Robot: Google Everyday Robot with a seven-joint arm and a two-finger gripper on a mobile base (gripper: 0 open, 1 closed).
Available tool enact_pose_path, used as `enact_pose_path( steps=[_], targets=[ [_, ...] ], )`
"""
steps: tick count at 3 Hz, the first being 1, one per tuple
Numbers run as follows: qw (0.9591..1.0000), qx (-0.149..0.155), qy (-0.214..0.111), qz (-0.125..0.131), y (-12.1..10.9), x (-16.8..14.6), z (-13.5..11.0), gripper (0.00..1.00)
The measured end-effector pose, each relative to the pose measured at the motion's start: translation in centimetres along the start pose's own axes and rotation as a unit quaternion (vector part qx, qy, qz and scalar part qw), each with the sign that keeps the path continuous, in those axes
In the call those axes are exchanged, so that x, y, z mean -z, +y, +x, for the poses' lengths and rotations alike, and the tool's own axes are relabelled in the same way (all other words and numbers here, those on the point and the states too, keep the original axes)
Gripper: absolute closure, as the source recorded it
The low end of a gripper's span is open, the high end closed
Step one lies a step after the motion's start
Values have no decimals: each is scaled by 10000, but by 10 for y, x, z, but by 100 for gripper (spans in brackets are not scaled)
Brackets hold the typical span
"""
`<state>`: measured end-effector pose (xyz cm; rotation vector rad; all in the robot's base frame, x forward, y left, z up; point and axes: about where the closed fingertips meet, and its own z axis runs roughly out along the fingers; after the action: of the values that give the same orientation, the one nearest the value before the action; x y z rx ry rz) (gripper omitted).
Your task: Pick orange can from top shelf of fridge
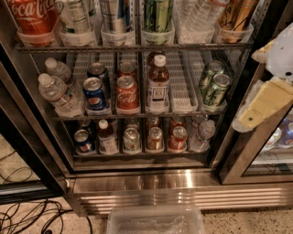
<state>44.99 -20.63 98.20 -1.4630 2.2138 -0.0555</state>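
Note:
The orange can [236, 13] stands at the right end of the top shelf [132, 47] of the fridge [137, 183]. It sits in a clear plastic tray, and its upper part is cut off by the frame's edge. The shelf is a grey wire rack with a thin front rail. My gripper [262, 106], white with a pale yellow part, hangs at the right edge of the camera view. It is in front of the right door frame, below and to the right of the orange can and apart from it.
On the top shelf are a red Coca-Cola container [34, 18], a green-and-white can [158, 16] and clear bottles [197, 18]. Lower racks hold water bottles [57, 91], Pepsi cans [94, 93], a Coke can [127, 93], a juice bottle [158, 84] and green cans [215, 87]. A clear bin [155, 220] and cables [32, 217] lie on the floor.

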Motion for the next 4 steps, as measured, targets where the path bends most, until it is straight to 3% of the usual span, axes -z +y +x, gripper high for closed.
enact_pose_path(
  steps=[1,2,3,4],
  targets=[
    [9971,-332,-517,448,-10,-3,-10,0],
    [9887,-635,-1052,853,-24,-1,-23,0],
    [9751,-1040,-1550,1198,-37,7,-33,0],
    [9593,-1423,-2014,1378,-48,14,-40,0]
  ],
)
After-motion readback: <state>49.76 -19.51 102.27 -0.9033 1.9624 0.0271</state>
